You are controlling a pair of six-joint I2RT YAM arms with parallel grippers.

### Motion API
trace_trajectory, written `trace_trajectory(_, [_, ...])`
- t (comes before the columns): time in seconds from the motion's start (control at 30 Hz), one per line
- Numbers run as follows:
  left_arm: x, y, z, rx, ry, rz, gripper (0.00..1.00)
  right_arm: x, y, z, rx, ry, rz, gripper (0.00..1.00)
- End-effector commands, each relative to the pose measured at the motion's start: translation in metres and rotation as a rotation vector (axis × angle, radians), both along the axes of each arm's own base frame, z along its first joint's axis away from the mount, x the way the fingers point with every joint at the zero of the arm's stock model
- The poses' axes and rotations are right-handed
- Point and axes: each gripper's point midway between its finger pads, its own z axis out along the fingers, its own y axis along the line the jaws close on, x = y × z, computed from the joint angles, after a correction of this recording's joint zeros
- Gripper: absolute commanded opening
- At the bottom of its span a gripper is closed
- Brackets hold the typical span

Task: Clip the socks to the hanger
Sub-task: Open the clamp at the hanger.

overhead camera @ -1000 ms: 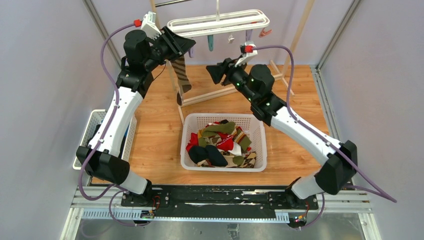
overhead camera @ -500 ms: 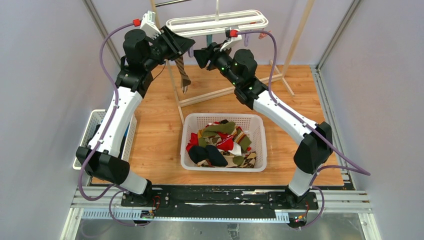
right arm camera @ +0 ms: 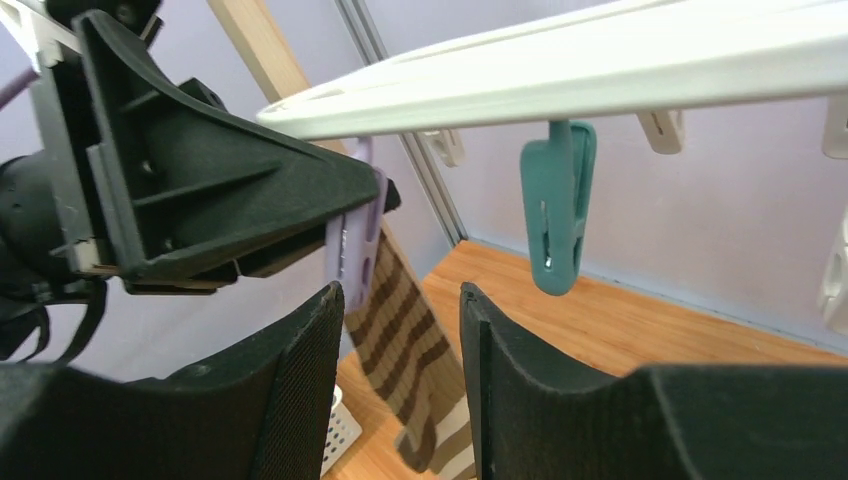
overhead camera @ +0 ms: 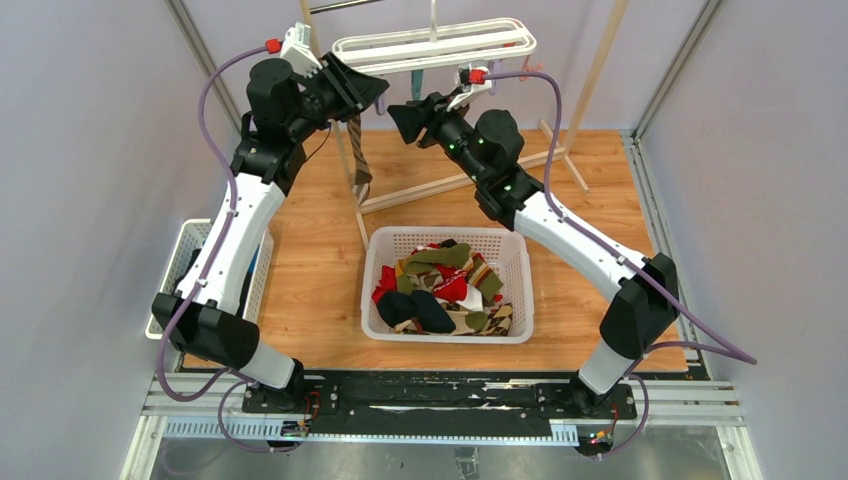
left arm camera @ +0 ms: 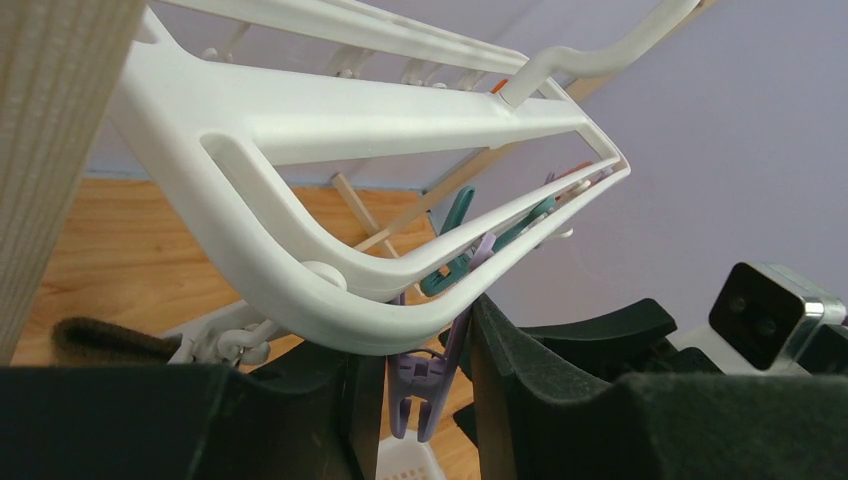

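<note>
One risk, I think, is that the lilac clip (right arm camera: 352,250) swings away under the hanger (overhead camera: 430,45) when the right tool (overhead camera: 395,112) squeezes it off-centre; then the brown-and-tan striped sock (overhead camera: 358,150) is not caught. The right tool is released, its jaws apart just below the clip. The sock hangs under the hanger's left end, from a white clip, beside or touching the lilac clip clenched in the left tool; I cannot tell which.

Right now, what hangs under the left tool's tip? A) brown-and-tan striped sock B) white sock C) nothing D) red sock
A: a brown-and-tan striped fabric sock dangles under the left tool, beside the lilac plastic clip on the white plastic hanger.
</note>
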Motion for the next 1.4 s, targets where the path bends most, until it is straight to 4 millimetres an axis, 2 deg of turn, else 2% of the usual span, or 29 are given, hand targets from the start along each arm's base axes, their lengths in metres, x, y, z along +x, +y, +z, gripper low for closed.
trace_trajectory(0.0, [0.0, 0.009, 0.009, 0.0, -0.017, 0.04, 0.0, -0.016, 0.008, 0.03, 0.034, -0.075, 0.038, 0.46])
trace_trajectory(0.17, [-0.001, 0.01, 0.01, 0.003, -0.019, 0.042, 0.0, -0.014, 0.029, 0.025, 0.0, -0.061, 0.087, 0.45])
trace_trajectory(0.43, [0.0, 0.01, 0.009, 0.007, -0.021, 0.042, 0.0, -0.012, 0.045, 0.021, -0.04, -0.05, 0.123, 0.41])
trace_trajectory(0.77, [-0.004, 0.009, 0.012, -0.003, -0.022, 0.031, 0.0, 0.0, 0.053, 0.004, -0.113, 0.001, 0.111, 0.25])
trace_trajectory(0.87, [-0.005, 0.009, 0.013, -0.006, -0.021, 0.031, 0.0, 0.0, 0.051, 0.002, -0.114, 0.001, 0.104, 0.15])
trace_trajectory(0.9, [-0.005, 0.009, 0.013, -0.008, -0.02, 0.031, 0.02, 0.0, 0.05, 0.003, -0.115, -0.001, 0.103, 0.11])
trace_trajectory(0.93, [-0.005, 0.009, 0.013, -0.009, -0.02, 0.031, 0.1, -0.001, 0.049, 0.005, -0.11, -0.006, 0.101, 0.06])
trace_trajectory(1.0, [-0.005, 0.009, 0.012, -0.012, -0.013, 0.03, 0.35, -0.003, 0.047, 0.006, -0.102, -0.017, 0.099, 0.0])
trace_trajectory(1.03, [-0.005, 0.009, 0.012, -0.012, -0.012, 0.034, 0.42, -0.003, 0.046, 0.007, -0.1, -0.02, 0.097, 0.0])
trace_trajectory(1.13, [-0.005, 0.012, 0.012, -0.011, -0.014, 0.05, 0.46, -0.004, 0.046, 0.011, -0.099, -0.027, 0.099, 0.0])
trace_trajectory(1.37, [-0.005, 0.015, 0.014, -0.016, -0.011, 0.069, 0.47, -0.003, 0.045, 0.009, -0.107, -0.026, 0.085, 0.0])
